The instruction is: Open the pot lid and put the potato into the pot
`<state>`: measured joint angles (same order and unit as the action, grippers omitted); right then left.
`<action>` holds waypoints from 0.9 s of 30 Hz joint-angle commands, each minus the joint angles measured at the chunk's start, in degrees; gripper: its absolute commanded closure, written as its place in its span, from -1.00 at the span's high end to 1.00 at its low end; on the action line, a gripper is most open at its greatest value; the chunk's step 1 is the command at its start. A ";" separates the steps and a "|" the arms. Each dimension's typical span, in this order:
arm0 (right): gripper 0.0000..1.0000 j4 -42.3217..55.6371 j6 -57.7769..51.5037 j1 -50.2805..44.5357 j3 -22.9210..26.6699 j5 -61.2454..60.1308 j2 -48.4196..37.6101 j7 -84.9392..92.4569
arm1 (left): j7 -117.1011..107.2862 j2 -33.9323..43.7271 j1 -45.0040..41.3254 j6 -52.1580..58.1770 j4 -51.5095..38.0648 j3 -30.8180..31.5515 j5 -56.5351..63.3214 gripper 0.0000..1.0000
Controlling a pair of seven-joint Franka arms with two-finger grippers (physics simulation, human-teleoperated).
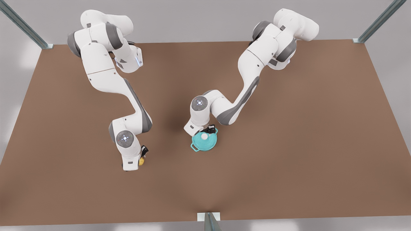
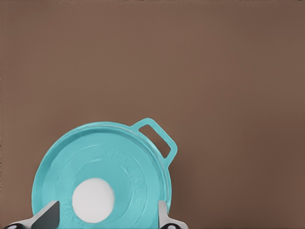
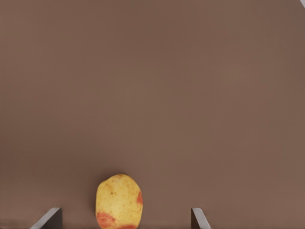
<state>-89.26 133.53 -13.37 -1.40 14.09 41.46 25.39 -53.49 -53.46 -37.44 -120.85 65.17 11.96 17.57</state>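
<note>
The teal pot [image 1: 196, 148] stands mid-table with the pot lid [image 1: 205, 142] resting on it, its white knob [image 1: 204, 136] up. My left gripper [image 1: 210, 130] hovers over the lid. In the left wrist view the lid [image 2: 119, 157] lies flat, one pot handle [image 2: 156, 137] sticks out, and my left gripper [image 2: 106, 217] is open with a finger on either side of the knob [image 2: 93, 200]. The potato [image 1: 141, 161] lies on the table on the front view's left, beneath my right gripper [image 1: 143, 153]. Seen from the right wrist, the potato [image 3: 119, 201] sits between the open right gripper's [image 3: 125, 218] fingers, untouched.
The brown table [image 1: 289, 128] is bounded by metal frame posts at the far corners [image 1: 356, 40] and one at the near edge [image 1: 208, 219]. Both arm bases stand at the far side.
</note>
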 commanded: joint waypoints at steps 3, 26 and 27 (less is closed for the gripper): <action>1.00 0.32 -2.83 0.71 0.09 -5.03 0.37 10.55 | -13.31 0.11 0.35 -2.81 2.06 -0.01 2.47 1.00; 1.00 3.83 -5.12 3.26 -2.29 -7.32 5.47 15.48 | 26.06 -5.77 23.82 -7.29 -1.63 -0.18 -0.08 0.11; 1.00 4.44 -5.21 3.26 -2.29 -7.32 5.73 15.48 | 26.59 -5.51 23.82 -6.77 -1.89 -0.10 -0.08 1.00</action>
<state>-85.35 128.55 -10.14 -3.68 6.79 47.02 36.70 -48.65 -59.02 -13.65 -124.80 63.49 11.86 17.74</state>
